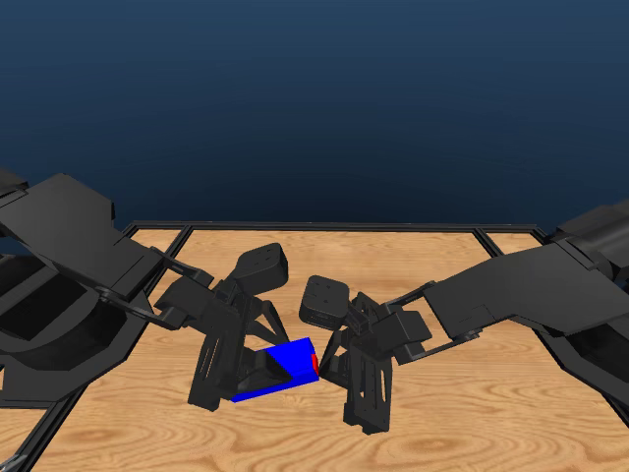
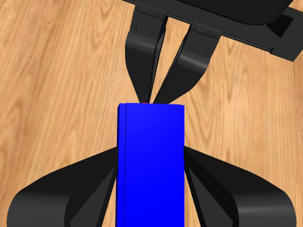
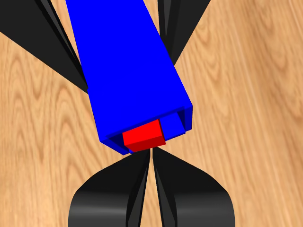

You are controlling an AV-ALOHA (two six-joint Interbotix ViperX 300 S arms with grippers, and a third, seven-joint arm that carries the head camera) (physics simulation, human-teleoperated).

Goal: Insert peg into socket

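Note:
The blue socket is held just above the table with my left gripper shut on its sides, one finger on each flank. In the right wrist view the socket's open end shows the red peg sunk almost fully inside, only its short end sticking out. In the head view the peg is a thin red sliver at the socket's right end. My right gripper has its jaws drawn nearly together, with the tips right at the peg's exposed end. It appears again in the left wrist view as the right gripper behind the socket.
The wooden table has a black frame along its far edge. Both arm bodies reach in low from the left and the right.

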